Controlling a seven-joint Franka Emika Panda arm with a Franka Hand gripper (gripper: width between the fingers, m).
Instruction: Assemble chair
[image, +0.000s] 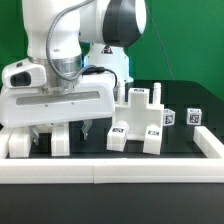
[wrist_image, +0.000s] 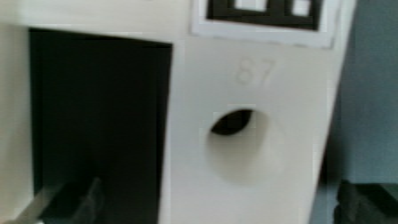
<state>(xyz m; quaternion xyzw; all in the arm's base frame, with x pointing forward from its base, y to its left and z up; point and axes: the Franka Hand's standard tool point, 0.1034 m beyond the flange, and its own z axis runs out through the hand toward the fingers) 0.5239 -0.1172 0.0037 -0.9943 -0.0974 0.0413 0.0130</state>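
One white chair panel (wrist_image: 249, 150) stands between our fingers (image: 86, 127). It is flat-faced, with a dark oval hole (wrist_image: 231, 122) in its middle and a black-and-white marker tag (wrist_image: 267, 10) at the end away from the fingertips. The gripper (image: 62, 132) straddles it with the jaws set wide, but we cannot tell whether the pads press on it or merely bracket it. Just outside one finger sits a second white block (image: 20, 144). Well beyond the fingers stands the cluster of chair parts (image: 140, 122), chunky, upright and tagged, with small tagged cubes (image: 168, 118) past it. We judge this a pick-up step: next we must close squarely on the panel, lift it clear without tilting, and carry it towards the cluster.
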